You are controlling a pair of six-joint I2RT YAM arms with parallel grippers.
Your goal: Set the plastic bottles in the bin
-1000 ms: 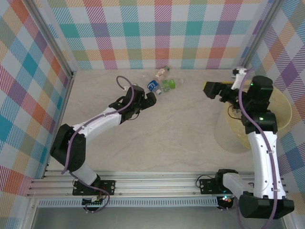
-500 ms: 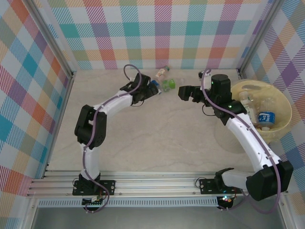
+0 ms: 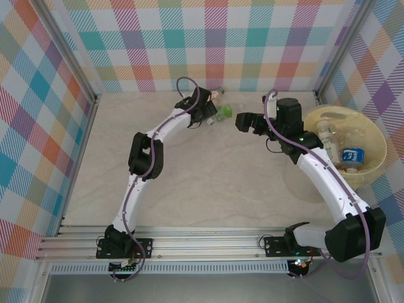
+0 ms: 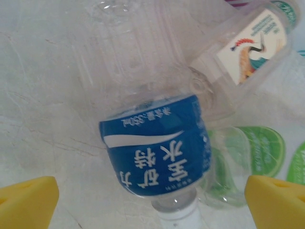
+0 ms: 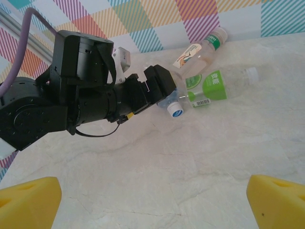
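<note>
Presently: both grippers standing open, left of the bin [image 3: 377, 140].
The bin is holding several bottles [image 3: 353, 156]. The right gripper [image 3: 243, 121] is hovering just left of it, jaws spread, empty. Farther left, the left gripper [image 3: 208, 112] is straddling a blue-labelled bottle [image 4: 157, 162], pads wide, not clamping; a green-labelled bottle [image 5: 209, 86] and a white-labelled bottle [image 5: 193, 53] are lying beside it.

left arm [image 3: 148, 148] and right arm [image 3: 325, 177]: white link shells, black joint housings. a purple cable [image 3: 187, 82] runs along each arm, standing off in a loop near the wrist. black base blocks [image 3: 123, 243] bolt to a silver slotted rail [image 3: 208, 247]. left claw [image 5: 163, 91]: black, boxy body. right claw [image 5: 152, 200]: fingers [image 5: 28, 198] tipped with yellow pads, corners rounded. left claw pads match.
</note>
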